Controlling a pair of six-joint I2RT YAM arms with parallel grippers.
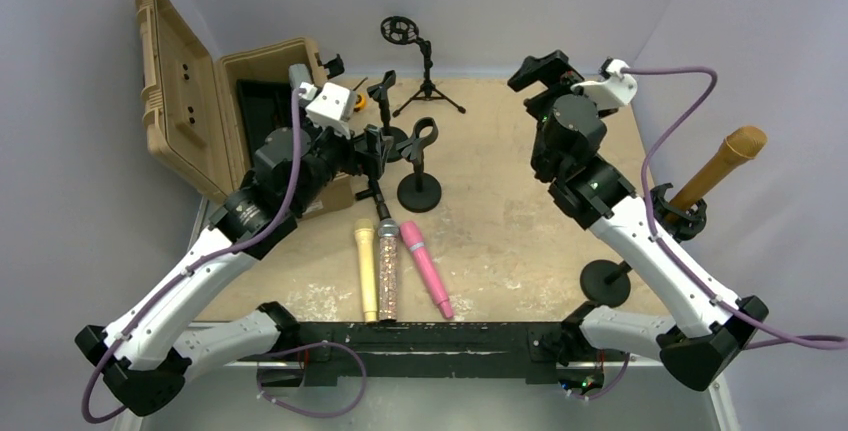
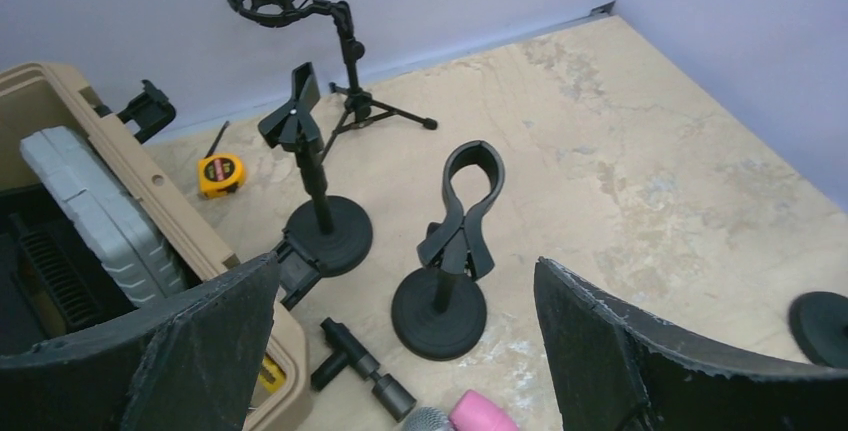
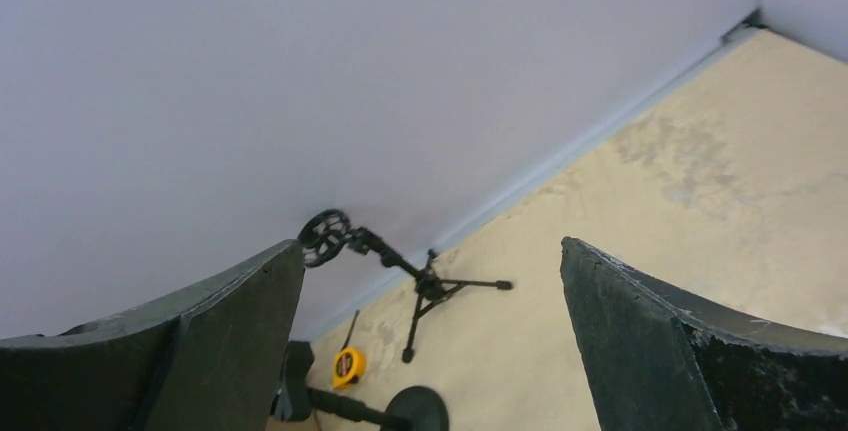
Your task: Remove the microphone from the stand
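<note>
The left jaws and right jaws stand apart and empty, while the tan microphone (image 1: 722, 163) leans in its stand (image 1: 606, 279).

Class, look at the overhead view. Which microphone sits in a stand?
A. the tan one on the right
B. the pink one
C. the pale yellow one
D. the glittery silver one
A: the tan microphone leans in the clip of the right-hand stand; the pink microphone, glittery silver microphone and pale yellow microphone lie flat on the table.
</note>
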